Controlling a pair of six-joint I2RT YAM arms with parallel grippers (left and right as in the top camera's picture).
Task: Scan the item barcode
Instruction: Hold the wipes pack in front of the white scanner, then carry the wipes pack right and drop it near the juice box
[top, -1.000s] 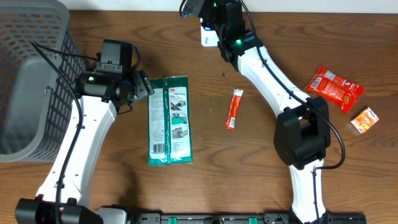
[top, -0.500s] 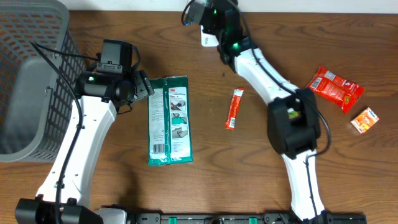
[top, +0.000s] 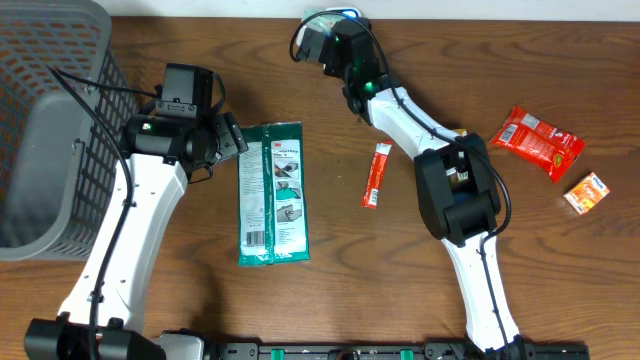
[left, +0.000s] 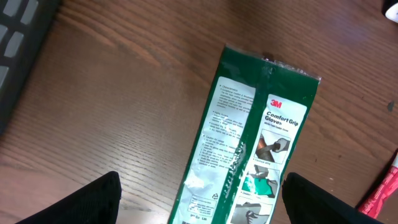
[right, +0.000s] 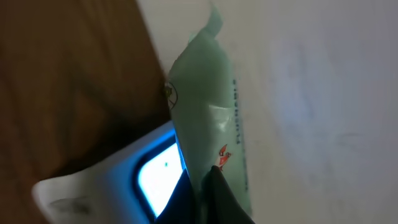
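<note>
Right gripper (right: 211, 186) pressed together, pinching pale green packet (right: 208, 93) at far edge of desk (top: 350, 262). Packet sits against white scanner (right: 81, 196), whose blue window is lit. Left gripper (top: 232, 138) spread, hovering beside top of green glove pack (top: 273, 193), which lies flat. Red stick sachet (top: 375, 175) lies between arms.

A grey mesh basket (top: 70, 50) stands at the left end of the wooden table (top: 380, 270). A green 3M Comfort Grip Gloves pack (top: 273, 193) lies flat, a red stick sachet (top: 376, 175) near it. Well apart to the right lie a red snack bag (top: 537, 141) and a small orange packet (top: 587, 193).
</note>
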